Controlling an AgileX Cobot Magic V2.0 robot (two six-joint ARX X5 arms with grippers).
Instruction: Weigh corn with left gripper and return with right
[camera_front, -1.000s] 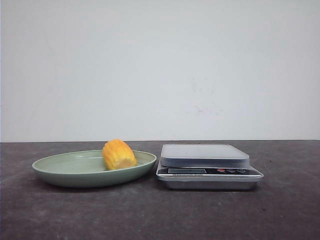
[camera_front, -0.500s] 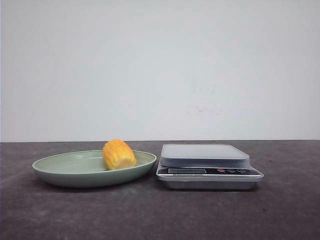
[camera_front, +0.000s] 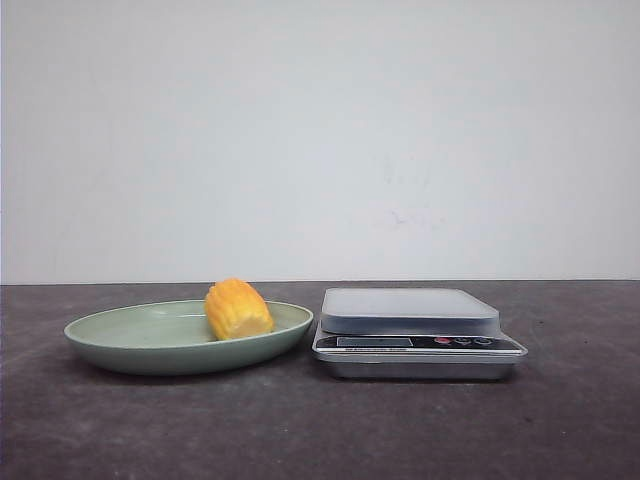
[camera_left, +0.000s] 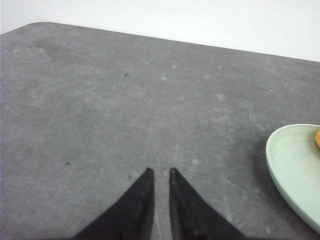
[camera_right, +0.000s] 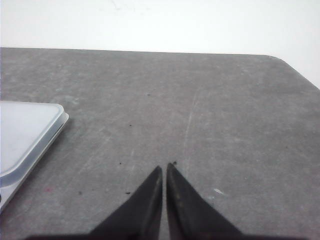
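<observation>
1. Left gripper (camera_left: 160, 172): jaws nearly together, only a thin slit between the tips, nothing held. It hangs over bare table (camera_left: 100, 115), the rim of the green plate (camera_left: 287, 165) off to one side in its wrist view, with a sliver of orange at the picture's edge.
2. Right gripper (camera_right: 165, 167): jaws likewise drawn almost shut and empty, over bare table, with a corner of the scale (camera_right: 25, 135) in its wrist view. Neither arm appears in the front view.
3. The corn (camera_front: 238, 309): a short stubby cob piece lying on its side in the green plate, toward the plate's right half, paler cut end facing forward and right. It is the plate's only content.
4. Handling, as judged: light, firm and not fragile. The ribbed kernel rows should give some purchase, but the rounded body may roll or squirt out of a skewed pinch. Best hold appears to be across the middle of the barrel, jaws closing on opposite kernel faces, clear of the tapering end.
5. The scale stands just beside the plate on its right, not touching so far as can be told. Its platform carries nothing; the display reading is too small to make out.
</observation>
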